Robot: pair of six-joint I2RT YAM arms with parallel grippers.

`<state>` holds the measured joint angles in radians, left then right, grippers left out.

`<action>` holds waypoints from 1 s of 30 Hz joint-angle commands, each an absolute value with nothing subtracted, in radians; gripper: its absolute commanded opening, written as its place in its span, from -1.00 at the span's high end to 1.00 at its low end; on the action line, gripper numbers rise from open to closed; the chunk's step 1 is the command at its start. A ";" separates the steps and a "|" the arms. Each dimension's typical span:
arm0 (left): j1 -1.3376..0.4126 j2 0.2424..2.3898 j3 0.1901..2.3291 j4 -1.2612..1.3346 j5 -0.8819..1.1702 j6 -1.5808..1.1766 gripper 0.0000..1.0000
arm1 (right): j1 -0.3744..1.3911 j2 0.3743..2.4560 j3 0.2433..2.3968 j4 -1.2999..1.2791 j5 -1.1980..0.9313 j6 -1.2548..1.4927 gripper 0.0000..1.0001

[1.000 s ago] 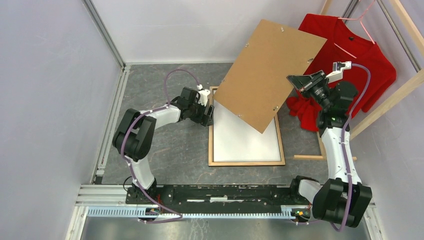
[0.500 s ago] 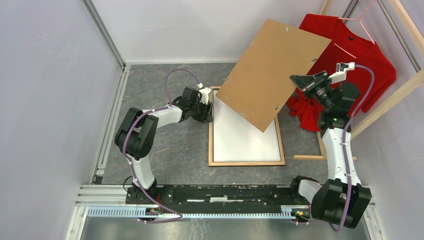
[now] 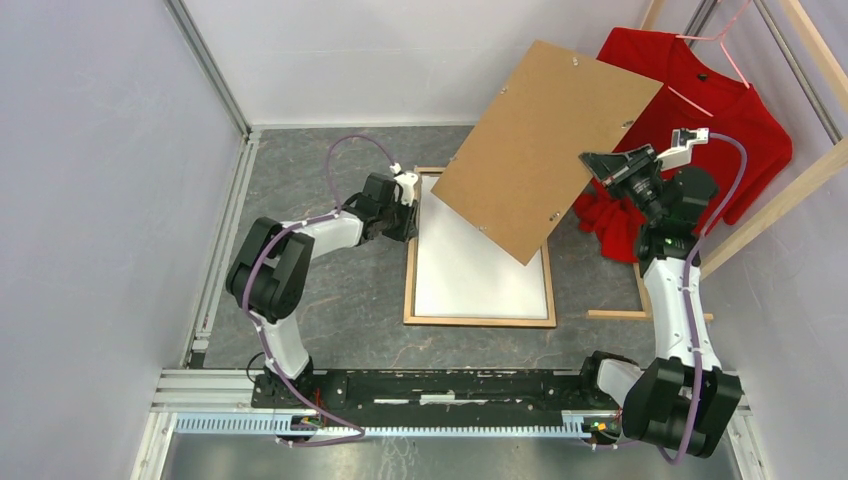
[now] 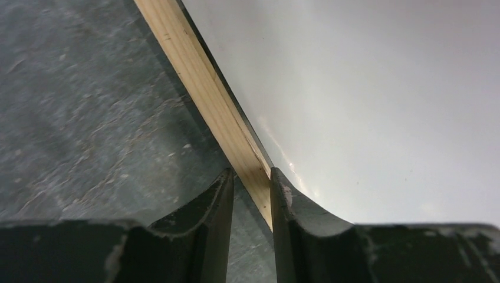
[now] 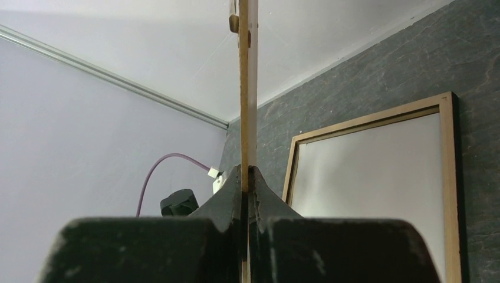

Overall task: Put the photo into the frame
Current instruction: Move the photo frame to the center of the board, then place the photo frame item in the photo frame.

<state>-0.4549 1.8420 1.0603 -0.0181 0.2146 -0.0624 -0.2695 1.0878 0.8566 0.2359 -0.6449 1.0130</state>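
Grey slate-look tabletop (image 3: 340,300), pale walls to the left and at the far end. Nearest to me the frame (image 3: 480,322) lay flat on it, light wood side up, with its near rail well back toward the bases from both pincers. White sheet (image 3: 480,270) filled the opening, starting just right of the left pincer (image 4: 252,172). I couldn't tell whether that was the photo lying face down.

Left pincer sat low at the frame's left rail, close to the far-left corner. Its jaws were narrow and straddled the rail: one finger (image 4: 221,200) on the table side, the other on the sheet side, both against the wood as far as I could see.

Thin wood strip (image 3: 615,314) lay on the table right of the frame, near side of the right pincer (image 5: 247,171). Right pincer was up in the air, clamped tight on the edge of the brown backing board (image 3: 540,140). Board stretched left from that pincer, tilted, over the frame's far-right part.

Behind the right pincer hung a red shirt (image 3: 720,110) on a hanger, with a wooden rack bar (image 3: 800,188) to its right.
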 commanded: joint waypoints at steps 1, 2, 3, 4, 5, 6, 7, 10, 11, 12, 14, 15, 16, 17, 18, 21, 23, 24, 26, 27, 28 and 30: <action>-0.403 1.780 1.009 -0.062 0.060 -0.006 0.30 | -0.264 1.060 0.842 0.396 -0.655 1.073 1.00; -0.385 1.763 1.000 -0.072 0.056 0.015 0.32 | -0.259 1.064 0.838 0.401 -0.654 1.073 1.00; -0.367 1.750 0.994 -0.089 0.060 0.024 0.33 | -0.249 1.067 0.836 0.402 -0.654 1.069 1.00; -0.349 1.736 0.992 -0.108 0.064 0.034 0.35 | -0.242 1.073 0.836 0.402 -0.655 1.062 1.00; -0.331 1.716 0.985 -0.125 0.064 0.046 0.36 | -0.229 1.081 0.836 0.402 -0.657 1.060 1.00; -0.315 1.698 0.973 -0.136 0.068 0.056 0.36 | -0.214 1.090 0.836 0.406 -0.662 1.060 1.00; -0.300 1.674 0.956 -0.141 0.069 0.068 0.36 | -0.200 1.101 0.835 0.409 -0.667 1.060 1.00; -0.249 1.608 0.899 -0.161 0.074 0.107 0.37 | -0.150 1.138 0.821 0.442 -0.690 1.079 1.00; -0.236 1.589 0.883 -0.169 0.074 0.119 0.37 | -0.133 1.149 0.808 0.473 -0.701 1.098 1.00; -0.226 1.565 0.867 -0.175 0.078 0.134 0.37 | -0.119 1.162 0.796 0.501 -0.711 1.118 1.00; -0.201 1.521 0.835 -0.184 0.076 0.167 0.36 | -0.087 1.185 0.767 0.578 -0.729 1.166 1.00; -0.189 1.501 0.823 -0.188 0.073 0.185 0.36 | -0.073 1.195 0.755 0.604 -0.734 1.184 1.00; -0.175 1.482 0.811 -0.191 0.072 0.205 0.36 | -0.053 1.205 0.746 0.627 -0.739 1.194 1.00; -0.159 1.466 0.803 -0.196 0.073 0.229 0.36 | -0.038 1.211 0.740 0.640 -0.742 1.197 1.00; -0.142 1.453 0.796 -0.201 0.074 0.252 0.36 | -0.019 1.215 0.741 0.637 -0.744 1.183 1.00; -0.073 1.427 0.806 -0.236 0.097 0.294 0.33 | 0.033 1.213 0.741 0.588 -0.746 1.134 1.00; -0.025 1.407 0.833 -0.278 0.150 0.305 0.22 | 0.056 1.222 0.728 0.602 -0.771 1.132 1.00; -0.009 1.397 0.856 -0.310 0.179 0.314 0.16 | 0.061 1.231 0.719 0.630 -0.793 1.148 1.00; -0.002 1.377 0.906 -0.378 0.231 0.333 0.06 | 0.067 1.262 0.701 0.729 -0.867 1.204 1.00; 0.026 1.368 0.929 -0.411 0.255 0.344 -0.01 | 0.070 1.283 0.696 0.779 -0.915 1.238 1.00; 0.030 1.360 0.955 -0.449 0.285 0.365 -0.09 | 0.074 1.302 0.690 0.829 -0.944 1.262 1.00; 0.030 1.347 0.992 -0.504 0.322 0.387 -0.22 | 0.080 1.329 0.681 0.871 -0.991 1.281 1.00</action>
